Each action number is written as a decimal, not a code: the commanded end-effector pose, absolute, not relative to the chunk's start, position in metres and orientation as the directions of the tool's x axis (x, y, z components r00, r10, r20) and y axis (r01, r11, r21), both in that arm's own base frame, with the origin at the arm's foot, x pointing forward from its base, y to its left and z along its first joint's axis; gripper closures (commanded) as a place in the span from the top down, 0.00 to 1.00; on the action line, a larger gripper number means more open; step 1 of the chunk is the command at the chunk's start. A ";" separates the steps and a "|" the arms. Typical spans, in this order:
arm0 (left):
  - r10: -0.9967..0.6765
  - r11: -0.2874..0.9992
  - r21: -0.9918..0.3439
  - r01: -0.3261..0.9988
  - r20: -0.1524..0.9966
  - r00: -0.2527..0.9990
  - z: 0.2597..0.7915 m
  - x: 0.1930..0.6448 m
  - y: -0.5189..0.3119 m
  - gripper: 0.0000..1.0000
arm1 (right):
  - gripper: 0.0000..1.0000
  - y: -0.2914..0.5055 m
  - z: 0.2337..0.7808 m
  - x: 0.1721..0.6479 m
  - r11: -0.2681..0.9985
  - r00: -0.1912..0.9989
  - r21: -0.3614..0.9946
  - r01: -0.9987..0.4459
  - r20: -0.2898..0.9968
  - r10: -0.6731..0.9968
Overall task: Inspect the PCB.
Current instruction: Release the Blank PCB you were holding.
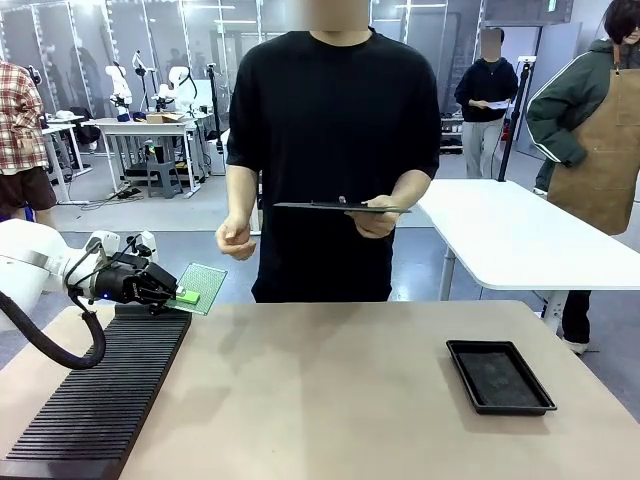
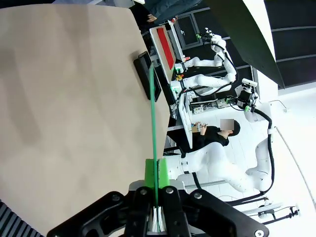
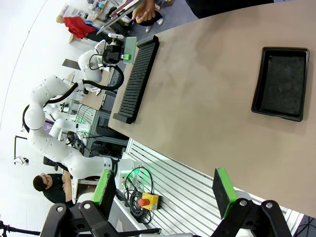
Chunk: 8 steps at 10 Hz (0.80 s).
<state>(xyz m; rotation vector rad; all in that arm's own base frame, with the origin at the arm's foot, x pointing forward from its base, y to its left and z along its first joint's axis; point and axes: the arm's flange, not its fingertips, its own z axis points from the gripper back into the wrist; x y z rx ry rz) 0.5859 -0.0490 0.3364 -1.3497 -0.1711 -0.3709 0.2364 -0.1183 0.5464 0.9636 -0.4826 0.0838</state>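
While the left gripper (image 1: 180,297) pinches the PCB (image 1: 203,283) by 1 edge above the far-left corner of the bench (image 1: 330,390), it extends toward the person's free hand (image 1: 237,236); right gripper (image 3: 165,190) spread, empty.

desk (image 1: 330,390): smooth matt tan, laminate look. pcb (image 1: 200,285): thin green board, finely dotted face. tray (image 1: 464,378): matt black plastic, grainy floor. rack (image 1: 100,390): matt black, closely ribbed. left arm (image 1: 25,265): glossy white shell.

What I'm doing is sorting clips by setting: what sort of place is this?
Probably a robotics lab or workshop: the left gripper holds a green PCB by a slotted black rack, and a person opposite holds a clipboard.
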 end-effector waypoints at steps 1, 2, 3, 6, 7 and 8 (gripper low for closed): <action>-0.166 0.185 -0.914 0.361 0.333 0.928 0.336 0.587 -0.050 0.00 | 1.00 -0.119 0.546 0.237 0.570 0.885 0.765 -0.300 0.447 -0.133; -0.166 0.185 -0.914 0.361 0.333 0.928 0.336 0.587 -0.050 0.00 | 1.00 -0.119 0.546 0.237 0.570 0.885 0.765 -0.300 0.447 -0.133; -0.166 0.185 -0.914 0.361 0.333 0.928 0.336 0.587 -0.050 0.00 | 1.00 -0.119 0.546 0.237 0.570 0.885 0.765 -0.300 0.447 -0.133; -0.166 0.185 -0.914 0.361 0.333 0.928 0.336 0.587 -0.050 0.00 | 1.00 -0.119 0.546 0.237 0.570 0.885 0.765 -0.300 0.447 -0.133; -0.166 0.185 -0.914 0.361 0.333 0.928 0.336 0.587 -0.050 0.00 | 1.00 -0.119 0.546 0.237 0.570 0.885 0.765 -0.300 0.447 -0.133; -0.166 0.185 -0.914 0.361 0.333 0.928 0.336 0.587 -0.050 0.00 | 1.00 -0.119 0.546 0.237 0.570 0.885 0.765 -0.300 0.447 -0.133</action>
